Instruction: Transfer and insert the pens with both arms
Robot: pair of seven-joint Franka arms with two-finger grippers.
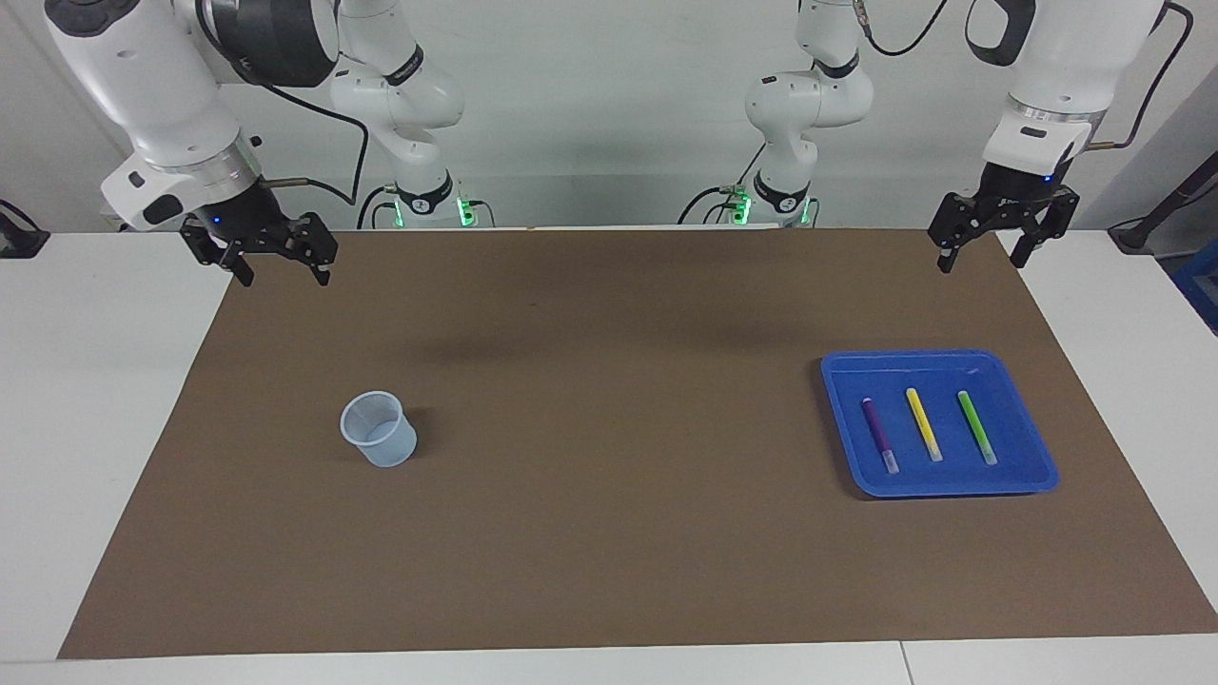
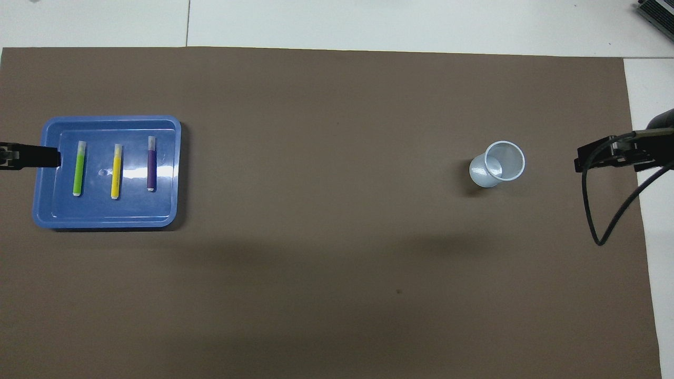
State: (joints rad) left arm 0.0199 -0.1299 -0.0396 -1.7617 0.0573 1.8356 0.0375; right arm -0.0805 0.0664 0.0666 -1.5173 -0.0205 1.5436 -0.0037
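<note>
Pens first — we see three of them lying side by side in a blue tray [image 1: 1032,447], toward the left arm's end of the table. We count a purple pen [image 1: 879,436], a yellow pen [image 1: 924,424] and a green pen [image 1: 977,427]. They do not touch each other, and each one has its pale cap end pointing away from the robots.

Well apart from the tray, toward the right arm's end, stands a little see-through cup [image 1: 379,429]. It is upright on the brown mat [image 1: 609,533] and looks empty.

Our left gripper [image 1: 992,245] hangs up in the air over the mat's edge, no closer to the robots than the tray. Its jaws are apart and hold nothing. Our right gripper [image 1: 283,261] hangs over the mat's side at its own end, jaws apart too, and it also holds nothing.

So we think the job has not started — no pen is picked up and none is in the cup. The first step is likely the left arm's. We need to bring it down over one pen, line the jaws across the thin body, and pinch gently near the middle. Then we can pass it to the right arm, which is closer to the cup. The pens are slim and may roll, so we should go slowly.
</note>
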